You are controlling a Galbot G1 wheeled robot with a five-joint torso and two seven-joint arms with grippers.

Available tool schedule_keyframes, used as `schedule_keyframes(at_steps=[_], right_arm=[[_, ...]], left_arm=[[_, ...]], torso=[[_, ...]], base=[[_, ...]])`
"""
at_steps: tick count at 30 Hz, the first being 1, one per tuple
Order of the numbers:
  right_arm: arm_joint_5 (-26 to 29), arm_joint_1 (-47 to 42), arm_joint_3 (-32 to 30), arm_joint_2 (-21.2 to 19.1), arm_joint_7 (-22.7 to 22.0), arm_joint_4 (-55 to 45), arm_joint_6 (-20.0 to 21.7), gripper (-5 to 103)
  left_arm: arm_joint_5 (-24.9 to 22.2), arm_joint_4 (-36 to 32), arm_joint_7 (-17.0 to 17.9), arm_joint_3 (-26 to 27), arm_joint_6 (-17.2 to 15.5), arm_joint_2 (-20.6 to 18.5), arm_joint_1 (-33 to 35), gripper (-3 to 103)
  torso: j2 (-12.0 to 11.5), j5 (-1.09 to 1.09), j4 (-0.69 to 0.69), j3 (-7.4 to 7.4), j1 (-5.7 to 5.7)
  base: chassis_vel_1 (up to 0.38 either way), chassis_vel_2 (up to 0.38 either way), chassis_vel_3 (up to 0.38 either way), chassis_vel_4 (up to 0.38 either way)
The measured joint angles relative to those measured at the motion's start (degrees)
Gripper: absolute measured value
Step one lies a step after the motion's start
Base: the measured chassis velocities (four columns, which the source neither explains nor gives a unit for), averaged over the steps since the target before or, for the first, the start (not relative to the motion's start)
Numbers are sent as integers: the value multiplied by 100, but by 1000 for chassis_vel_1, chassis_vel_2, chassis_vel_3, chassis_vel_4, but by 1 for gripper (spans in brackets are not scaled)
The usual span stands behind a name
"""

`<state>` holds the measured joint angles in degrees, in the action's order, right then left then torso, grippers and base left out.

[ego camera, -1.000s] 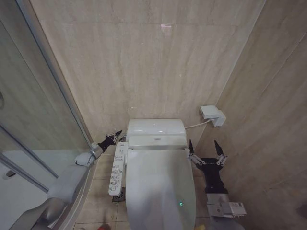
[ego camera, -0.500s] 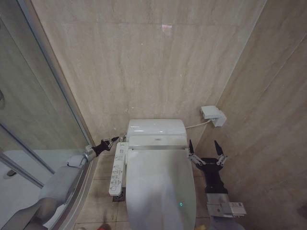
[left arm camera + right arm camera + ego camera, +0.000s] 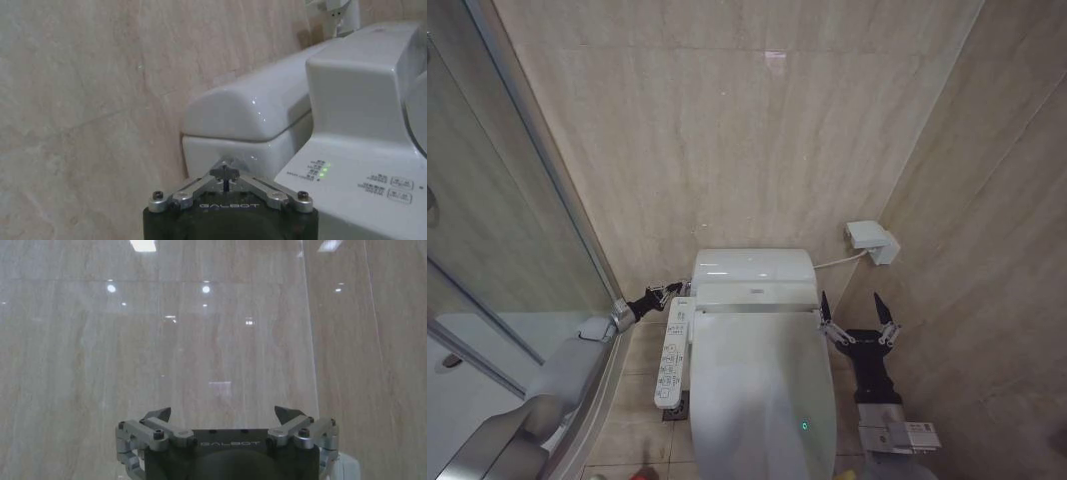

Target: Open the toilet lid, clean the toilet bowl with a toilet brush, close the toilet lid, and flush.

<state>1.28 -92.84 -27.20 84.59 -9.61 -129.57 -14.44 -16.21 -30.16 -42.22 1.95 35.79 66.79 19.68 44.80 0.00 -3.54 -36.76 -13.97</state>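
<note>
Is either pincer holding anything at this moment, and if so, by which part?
Nothing is held. The left pincer is shut and empty beside the toilet's rear, near the button panel. The right pincer is open beside the closed toilet lid.

Tight tiled corner, as I see it from the head camera.
Beige stone-look wall tiles (image 3: 757, 140) face me and run down my right; a ceiling light glints off them. A glass shower partition (image 3: 487, 220) slants on my left, a white wall box (image 3: 870, 240) with a cable sits right, beige floor tiles (image 3: 632, 420) below.
</note>
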Motion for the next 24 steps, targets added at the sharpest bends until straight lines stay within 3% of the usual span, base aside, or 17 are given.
schedule_keyframes(at_steps=[11,14,15,24], right_arm=[[0,0,2,0,0,0,0,100],[0,0,0,0,0,0,0,100],[0,0,0,0,0,0,0,100],[0,0,0,0,0,0,0,100]], left_arm=[[48,125,-130,31,3,55,161,0],[59,184,-173,23,-19,64,199,0],[60,205,-178,35,-18,67,197,0],[62,268,-182,96,-15,73,116,0]], torso=[[1,3,5,0,1],[0,-9,5,-4,-1],[0,-6,-2,-3,-2],[0,-1,2,-1,-1]], base=[[0,0,0,0],[0,0,0,0],[0,0,0,0],[0,0,0,0]])
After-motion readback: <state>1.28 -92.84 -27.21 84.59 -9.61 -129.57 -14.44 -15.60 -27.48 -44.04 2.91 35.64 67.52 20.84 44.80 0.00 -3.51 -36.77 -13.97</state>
